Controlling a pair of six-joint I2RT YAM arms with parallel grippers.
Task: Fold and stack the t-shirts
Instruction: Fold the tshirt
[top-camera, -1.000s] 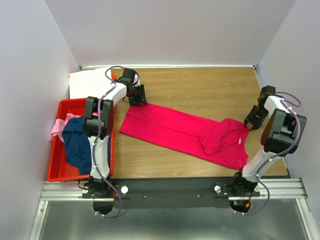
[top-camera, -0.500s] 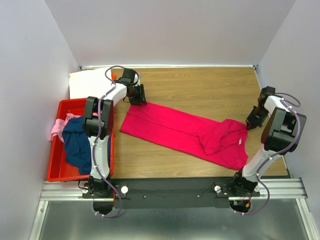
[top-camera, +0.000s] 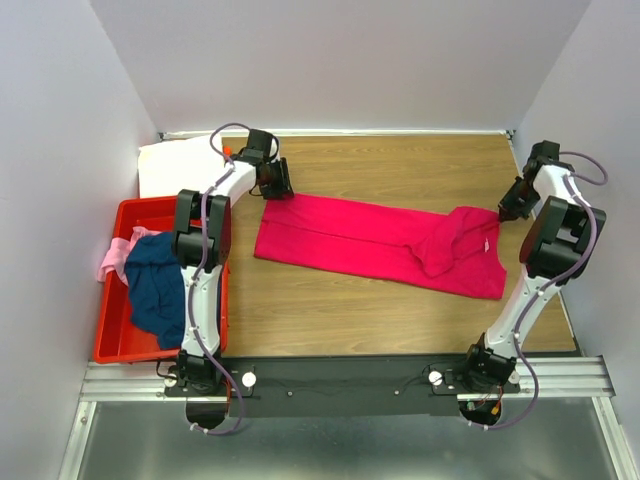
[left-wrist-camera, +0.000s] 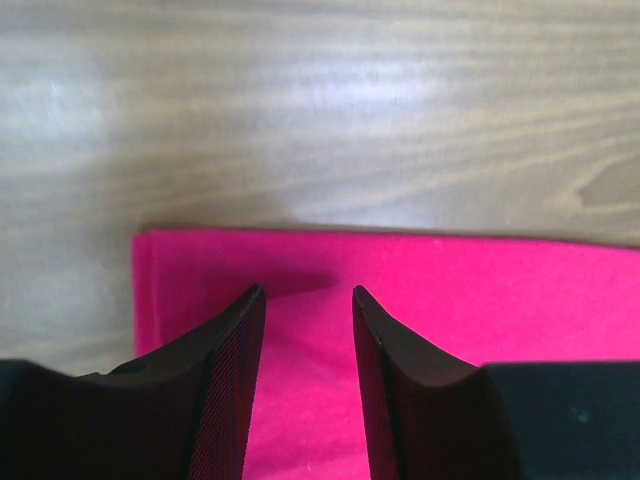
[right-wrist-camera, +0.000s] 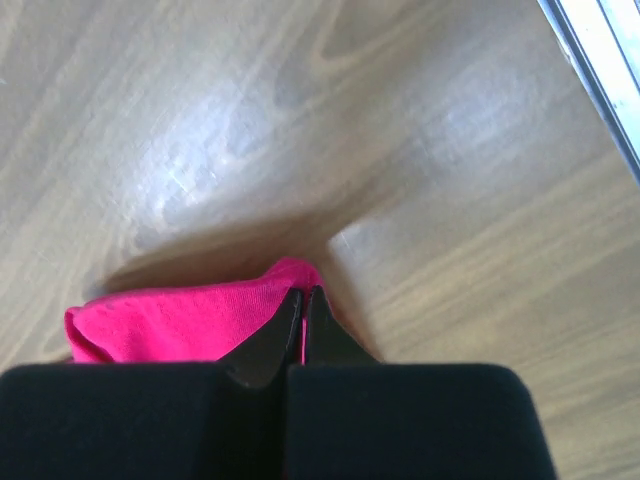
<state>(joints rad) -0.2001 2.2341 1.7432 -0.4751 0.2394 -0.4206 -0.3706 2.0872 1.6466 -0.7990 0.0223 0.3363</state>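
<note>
The magenta-pink t-shirt lies stretched left to right across the wooden table, bunched near its right end. My right gripper is shut on a fold of its right end; the fingertips pinch the cloth just above the table. My left gripper is open over the shirt's far left corner; its fingers straddle flat cloth. A white t-shirt lies folded at the back left. The navy t-shirt and the pale pink t-shirt lie crumpled in the bin.
The red plastic bin stands at the left edge beside the left arm. Grey walls close in the table on three sides. A metal rail with both arm bases runs along the near edge.
My right gripper moved toward the back with the shirt's right end, swinging the magenta shirt from a diagonal to nearly straight across. The left gripper shifted slightly toward the back.
</note>
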